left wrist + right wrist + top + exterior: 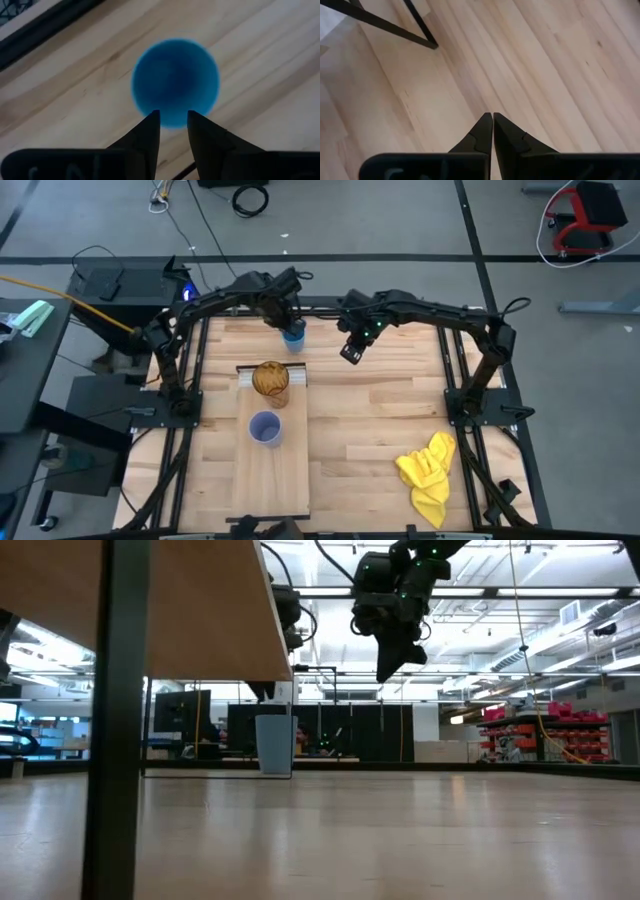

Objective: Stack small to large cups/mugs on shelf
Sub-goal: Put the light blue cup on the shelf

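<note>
The short blue cup (294,338) stands upright on the table near its far edge, beyond the shelf's far end; it also shows in the low view (275,745) and the left wrist view (175,80). My left gripper (290,325) hangs just above it, pointing down, its fingers slightly apart (172,116) over the cup's rim. The amber tumbler (270,380) and the lavender cup (265,428) stand on the pale wooden shelf (285,480). My right gripper (350,353) is shut and empty, raised above the table right of the blue cup (492,116).
A yellow cloth (428,470) lies crumpled on the table at the near right. In the low view the shelf (150,600) is a raised board on a dark leg (125,740). Bare table top lies between the shelf and the cloth.
</note>
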